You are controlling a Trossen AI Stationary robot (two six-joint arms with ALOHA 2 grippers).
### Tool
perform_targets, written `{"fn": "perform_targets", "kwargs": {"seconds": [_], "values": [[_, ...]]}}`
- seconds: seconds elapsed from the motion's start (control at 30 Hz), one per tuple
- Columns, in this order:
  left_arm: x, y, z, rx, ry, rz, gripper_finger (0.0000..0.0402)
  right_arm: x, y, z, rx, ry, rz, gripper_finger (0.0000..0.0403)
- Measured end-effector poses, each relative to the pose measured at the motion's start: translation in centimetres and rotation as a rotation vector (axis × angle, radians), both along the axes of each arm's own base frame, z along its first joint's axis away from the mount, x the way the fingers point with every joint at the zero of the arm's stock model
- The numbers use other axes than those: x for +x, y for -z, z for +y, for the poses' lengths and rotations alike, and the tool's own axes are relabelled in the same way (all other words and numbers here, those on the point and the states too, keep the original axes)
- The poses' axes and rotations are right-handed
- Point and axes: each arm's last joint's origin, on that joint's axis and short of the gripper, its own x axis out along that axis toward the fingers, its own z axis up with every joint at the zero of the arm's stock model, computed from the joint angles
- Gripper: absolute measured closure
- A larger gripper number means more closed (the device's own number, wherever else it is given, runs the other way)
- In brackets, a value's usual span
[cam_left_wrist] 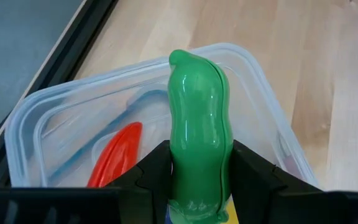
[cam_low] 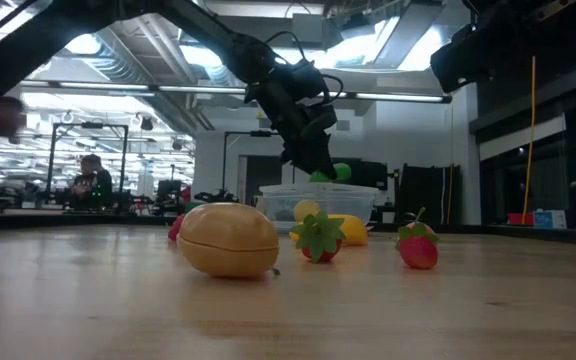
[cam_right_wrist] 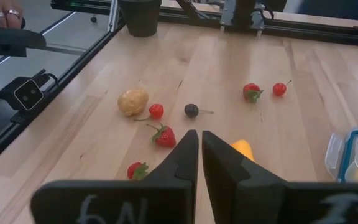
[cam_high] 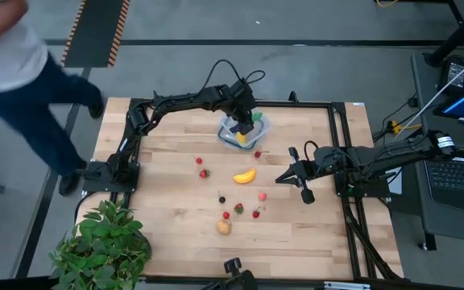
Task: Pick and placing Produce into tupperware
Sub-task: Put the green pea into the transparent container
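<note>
Left gripper (cam_left_wrist: 197, 180) jaws grasping green cucumber (cam_left_wrist: 197, 143) over tupperware (cam_left_wrist: 36, 118); right gripper (cam_right_wrist: 200, 155) jaws clenched, empty; handwritten marks on right gripper.

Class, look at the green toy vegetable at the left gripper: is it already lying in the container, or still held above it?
Still held. The left gripper is shut on the green vegetable, with the tupperware below it; a red piece already lies inside.
</note>
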Motion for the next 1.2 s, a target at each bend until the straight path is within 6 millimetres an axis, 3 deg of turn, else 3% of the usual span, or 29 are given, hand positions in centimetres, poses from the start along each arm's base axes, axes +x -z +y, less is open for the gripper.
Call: {"fn": "perform_targets", "kwargs": {"seconds": [0.17,0.73,1.2], "values": [[0.2,0.4,0.1,-0.013,-0.013,-0.003,0.0280,0.0,-0.1,0.0,0.001,0.000,-0.006,0.0377],[0.8,4.3,0.9,-0.056,-0.019,0.050,0.0280,0.0,-0.1,0.0,-0.002,-0.001,-0.009,0.0377],[0.8,4.1,1.1,-0.057,-0.013,0.042,0.0280,0.0,-0.1,0.0,-0.002,0.000,-0.009,0.0377]]}}
